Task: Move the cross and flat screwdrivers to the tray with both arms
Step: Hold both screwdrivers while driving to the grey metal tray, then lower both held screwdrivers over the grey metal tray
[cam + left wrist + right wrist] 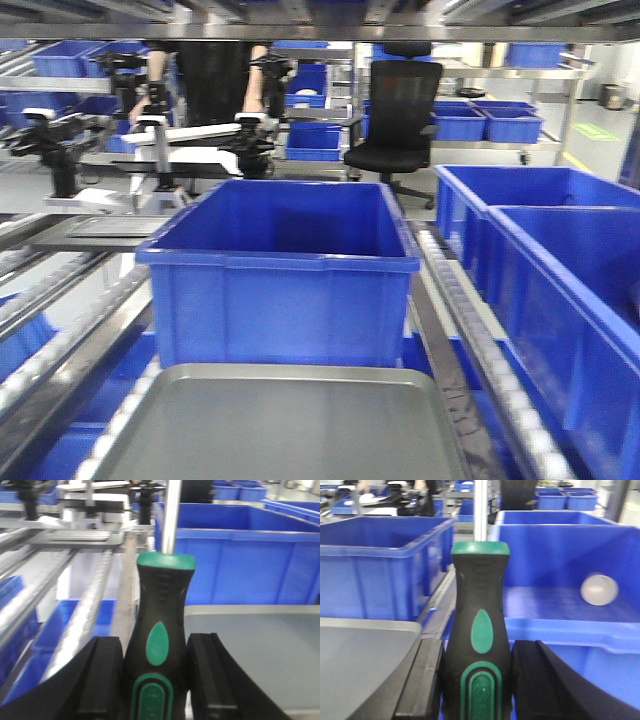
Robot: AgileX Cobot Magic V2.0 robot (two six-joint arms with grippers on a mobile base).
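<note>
In the left wrist view my left gripper [156, 680] is shut on a screwdriver [160, 630] with a black and green handle, its silver shaft pointing up and away. The grey tray [260, 650] lies just to its right, below. In the right wrist view my right gripper [477, 680] is shut on a second screwdriver [479, 625] of the same look, shaft pointing away. The tray [365, 650] lies to its left, below. The front view shows the tray [290, 430] bare at the bottom. Neither arm appears in that view. Which screwdriver is cross or flat cannot be told.
A deep blue bin [280, 270] stands right behind the tray. More blue bins [560, 280] line the right side, one holding a pale round object [599, 589]. Roller rails [60, 330] run along the left. A black office chair [398, 110] and shelving stand behind.
</note>
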